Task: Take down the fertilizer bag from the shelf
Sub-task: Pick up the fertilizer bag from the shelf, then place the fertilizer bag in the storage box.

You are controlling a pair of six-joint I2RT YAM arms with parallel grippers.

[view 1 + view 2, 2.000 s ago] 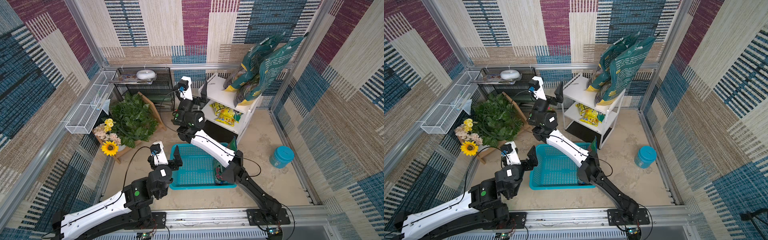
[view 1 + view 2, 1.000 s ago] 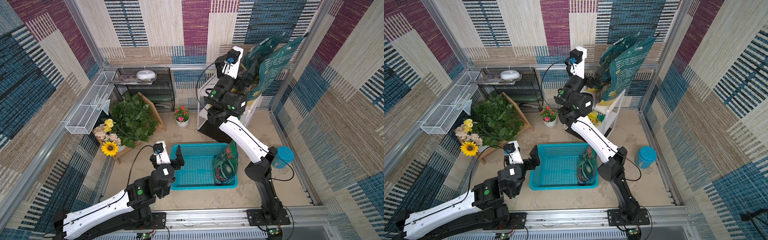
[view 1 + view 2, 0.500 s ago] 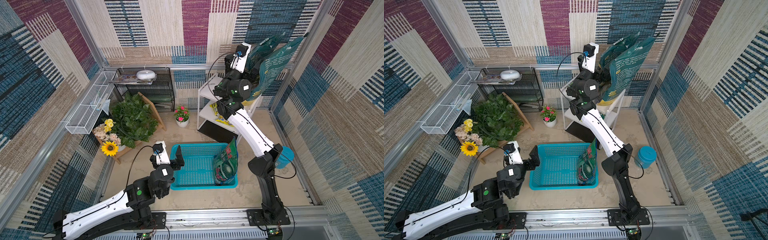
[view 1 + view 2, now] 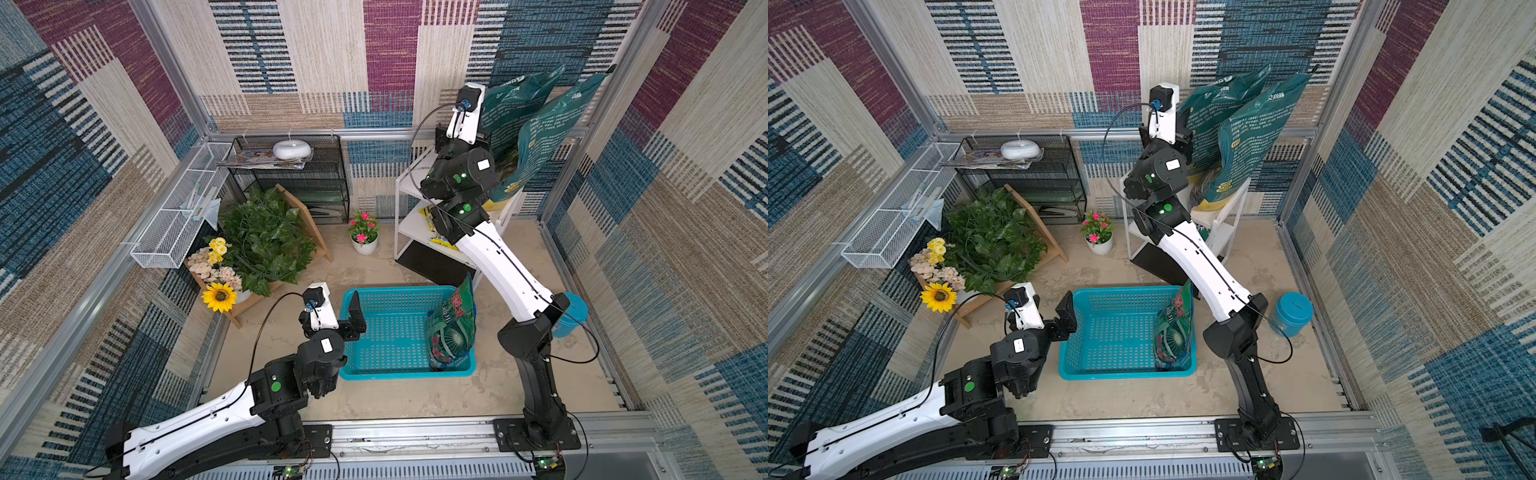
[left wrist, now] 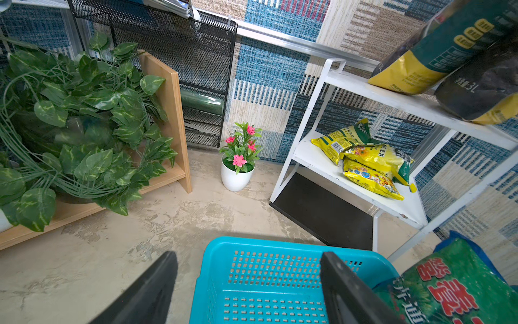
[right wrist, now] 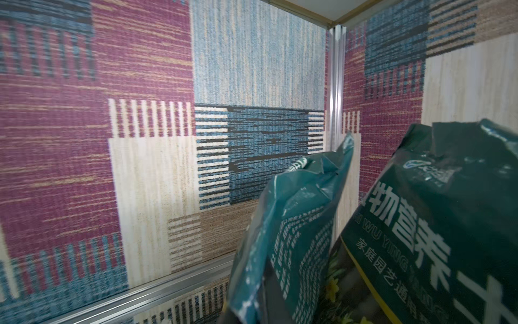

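Left wrist view reads "3L" on the dark fertilizer bag (image 5: 482, 84).

Left arm (image 4: 195, 434) & right arm (image 4: 503, 270): white tapered link shells, black rounded joint housings, green round dot markers (image 4: 275, 386), white sq. stickers (image 4: 326, 345), thin black looped cables (image 4: 259, 336); black base plates (image 4: 536, 438) at 6 o'clock; left gripper (image 5: 249, 254): flat black fingers (image 5: 151, 291).

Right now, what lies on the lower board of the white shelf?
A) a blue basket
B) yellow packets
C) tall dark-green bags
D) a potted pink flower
B: in the left wrist view, the yellow packets lie on the lower board of the shelf, while the tall green bags stand on its top board.
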